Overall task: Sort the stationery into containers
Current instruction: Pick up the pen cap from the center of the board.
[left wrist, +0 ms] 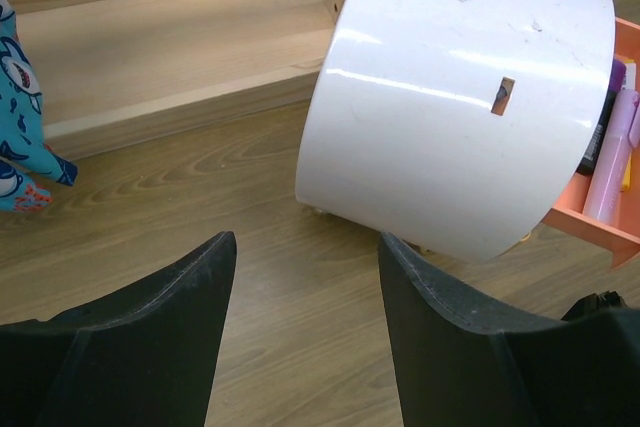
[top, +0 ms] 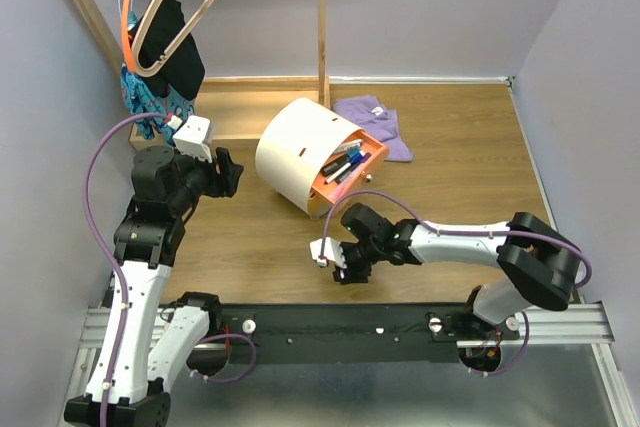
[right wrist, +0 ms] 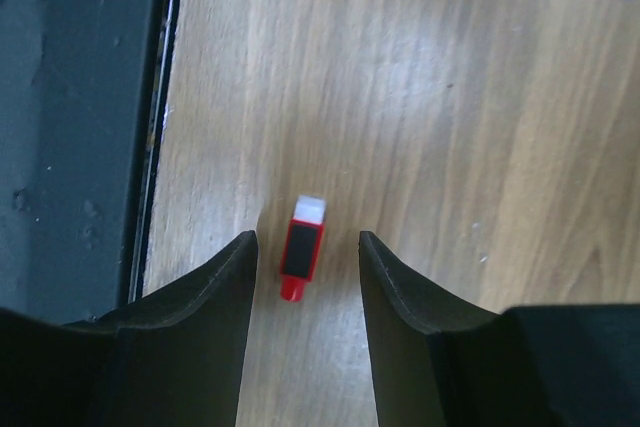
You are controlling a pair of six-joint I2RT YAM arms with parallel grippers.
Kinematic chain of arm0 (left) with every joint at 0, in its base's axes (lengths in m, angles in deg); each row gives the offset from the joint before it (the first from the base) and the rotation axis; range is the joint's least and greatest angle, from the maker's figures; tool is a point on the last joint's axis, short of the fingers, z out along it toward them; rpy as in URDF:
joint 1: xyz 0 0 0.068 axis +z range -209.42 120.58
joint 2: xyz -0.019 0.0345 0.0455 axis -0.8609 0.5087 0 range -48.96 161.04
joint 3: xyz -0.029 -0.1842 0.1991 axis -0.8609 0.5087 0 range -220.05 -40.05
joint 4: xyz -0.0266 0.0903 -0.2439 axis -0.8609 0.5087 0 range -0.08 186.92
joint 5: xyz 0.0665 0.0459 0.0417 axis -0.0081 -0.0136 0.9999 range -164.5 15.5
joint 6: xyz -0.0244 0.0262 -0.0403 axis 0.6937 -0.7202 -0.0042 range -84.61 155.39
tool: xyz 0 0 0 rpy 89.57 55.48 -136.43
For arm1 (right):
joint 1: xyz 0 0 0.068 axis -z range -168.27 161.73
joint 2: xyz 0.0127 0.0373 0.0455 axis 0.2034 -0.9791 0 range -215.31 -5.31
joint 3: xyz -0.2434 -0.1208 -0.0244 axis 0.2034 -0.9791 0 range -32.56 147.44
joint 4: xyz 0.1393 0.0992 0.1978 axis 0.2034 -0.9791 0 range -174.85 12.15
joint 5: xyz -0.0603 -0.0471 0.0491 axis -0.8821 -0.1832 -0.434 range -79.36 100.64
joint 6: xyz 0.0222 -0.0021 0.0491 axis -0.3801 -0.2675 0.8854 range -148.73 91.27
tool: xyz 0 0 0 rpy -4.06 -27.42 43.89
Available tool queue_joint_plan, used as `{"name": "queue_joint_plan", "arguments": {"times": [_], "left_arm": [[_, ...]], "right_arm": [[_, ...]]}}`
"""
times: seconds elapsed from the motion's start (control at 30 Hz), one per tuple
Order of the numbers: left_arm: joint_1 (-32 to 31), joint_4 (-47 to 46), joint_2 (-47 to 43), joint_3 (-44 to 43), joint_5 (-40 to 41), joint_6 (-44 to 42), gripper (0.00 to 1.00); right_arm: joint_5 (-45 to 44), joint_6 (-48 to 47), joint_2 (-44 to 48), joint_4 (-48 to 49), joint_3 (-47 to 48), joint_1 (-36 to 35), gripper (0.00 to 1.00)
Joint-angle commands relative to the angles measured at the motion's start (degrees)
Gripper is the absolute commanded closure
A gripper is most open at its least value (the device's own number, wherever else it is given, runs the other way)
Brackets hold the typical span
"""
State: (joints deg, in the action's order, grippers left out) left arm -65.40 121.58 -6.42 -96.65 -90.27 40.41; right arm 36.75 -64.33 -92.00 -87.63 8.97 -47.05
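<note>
Right claw (right wrist: 307, 237) hangs open astride a small red-black item (right wrist: 301, 257) on the tabletop (right wrist: 460, 97), at the drum's (left wrist: 430, 107) 6 o'clock. Left claw (left wrist: 305, 239), open and empty, faces the drum.

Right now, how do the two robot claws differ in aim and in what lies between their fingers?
The left claw faces the side of the white drum, with nothing between its fingers; the right claw points down at the wooden table, straddling a small red, black and white piece without touching it. The left claw sits left of the drum; the right hangs by the black rail. Both stand open.
</note>
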Motion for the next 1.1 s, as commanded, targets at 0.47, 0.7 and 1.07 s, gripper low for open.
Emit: {"name": "queue_joint_plan", "arguments": {"times": [0.47, 0.7, 1.07], "left_arm": [[0.79, 0.59, -0.27, -1.32, 0.39, 1.4, 0.32], [0.79, -0.81, -0.01, -0.62, -2.95, 0.17, 0.32], [0.79, -7.31, 1.75, 0.43, -4.44, 3.59, 0.32]], "right_arm": [[-8.17, 2.11, 5.11, -6.87, 2.13, -1.6, 0.83], [-6.68, -2.46, 19.43, -16.67, 16.46, -1.25, 0.93], [-23.2, -9.39, 19.46, -17.99, 29.66, -1.25, 0.93]]}}
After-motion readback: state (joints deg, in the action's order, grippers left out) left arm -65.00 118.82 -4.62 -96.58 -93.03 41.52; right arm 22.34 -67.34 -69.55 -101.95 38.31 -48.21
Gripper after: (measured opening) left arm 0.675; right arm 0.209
